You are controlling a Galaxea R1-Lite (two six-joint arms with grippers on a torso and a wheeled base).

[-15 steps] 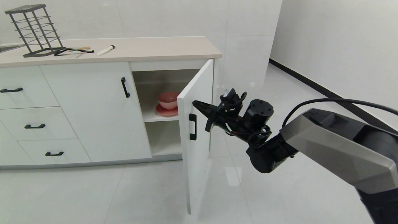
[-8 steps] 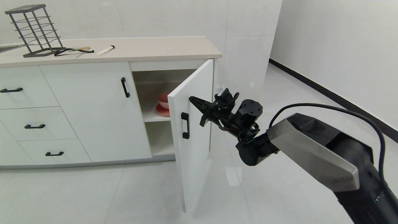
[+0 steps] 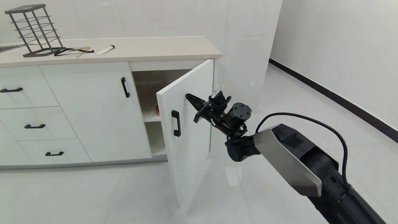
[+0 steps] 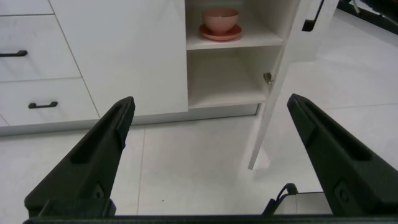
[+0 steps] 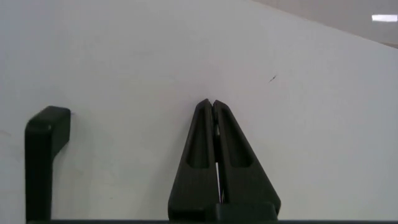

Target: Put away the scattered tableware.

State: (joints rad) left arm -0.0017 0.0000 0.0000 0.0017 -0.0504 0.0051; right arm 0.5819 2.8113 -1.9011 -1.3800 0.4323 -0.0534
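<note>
Right hand (image 3: pixel 187 96) tip-first against cabinet door (image 3: pixel 186 146)

Blk right arm (image 3: pixel 239 149) w/ silver shell (image 3: pixel 286 161), looped blk cable (image 3: pixel 311 119), tapered blk pincer (image 3: pixel 189 97).

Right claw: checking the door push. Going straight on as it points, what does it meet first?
The shut right claw meets the white cabinet door, beside its black bar handle; it seems in contact.

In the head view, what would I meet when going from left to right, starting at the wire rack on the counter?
wire rack → black looped item → white-handled utensil → closed door's handle → open door's handle → right end effector
</note>
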